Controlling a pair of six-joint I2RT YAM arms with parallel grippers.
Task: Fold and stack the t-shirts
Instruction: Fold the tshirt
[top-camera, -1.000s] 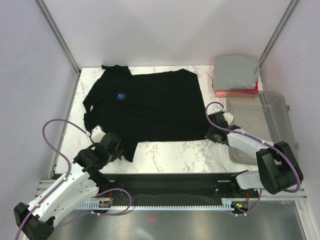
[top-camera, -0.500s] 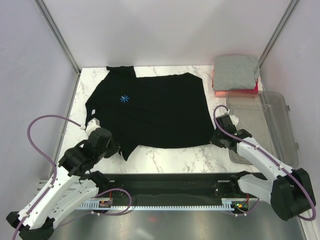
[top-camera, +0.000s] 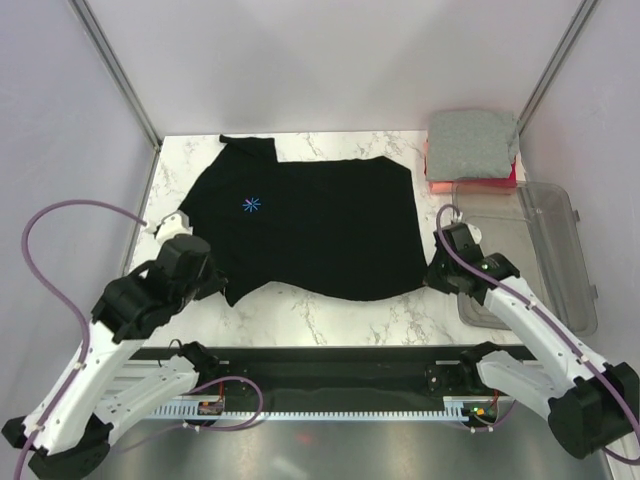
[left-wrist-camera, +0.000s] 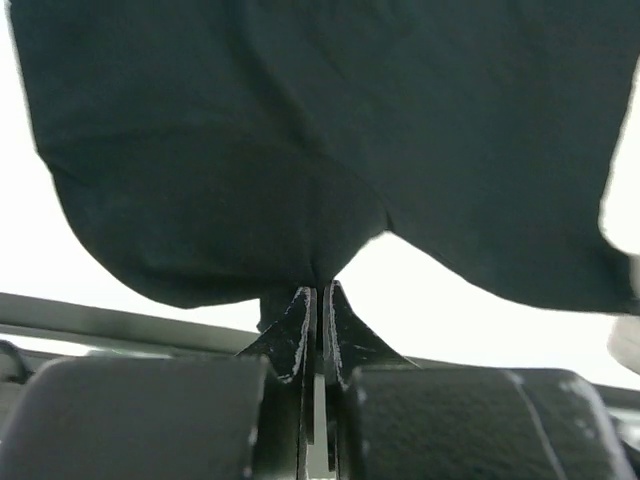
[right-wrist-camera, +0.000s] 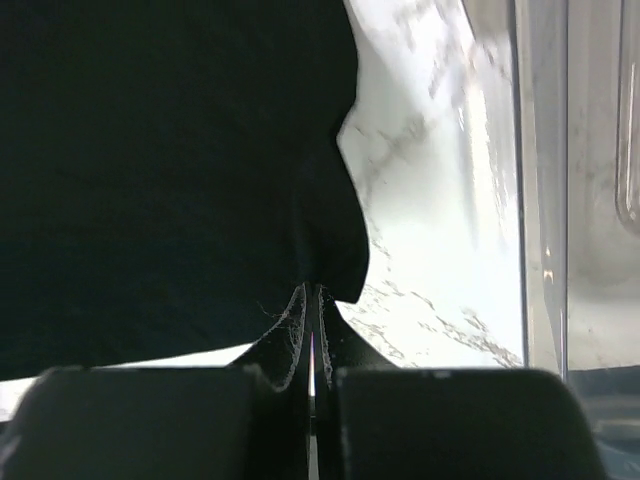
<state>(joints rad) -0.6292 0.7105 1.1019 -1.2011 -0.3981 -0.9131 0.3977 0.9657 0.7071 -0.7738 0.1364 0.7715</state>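
A black t-shirt (top-camera: 310, 225) with a small blue star mark lies spread on the marble table (top-camera: 330, 310). My left gripper (top-camera: 212, 283) is shut on its near left edge; in the left wrist view the jaws (left-wrist-camera: 320, 295) pinch black cloth (left-wrist-camera: 300, 130). My right gripper (top-camera: 432, 277) is shut on the shirt's near right corner; the right wrist view shows the cloth (right-wrist-camera: 170, 150) pinched at the tips (right-wrist-camera: 311, 292). A folded grey t-shirt (top-camera: 472, 142) sits on a folded red-pink one (top-camera: 436, 182) at the back right.
A clear plastic bin (top-camera: 525, 250) stands at the right edge, next to my right arm; it also shows in the right wrist view (right-wrist-camera: 570, 180). Metal frame posts rise at the back corners. A black rail (top-camera: 330, 375) runs along the near edge.
Both grippers have moved up with the shirt's near edge in them. The far part of the black shirt has stayed about where it was, and its near edge now sits higher.
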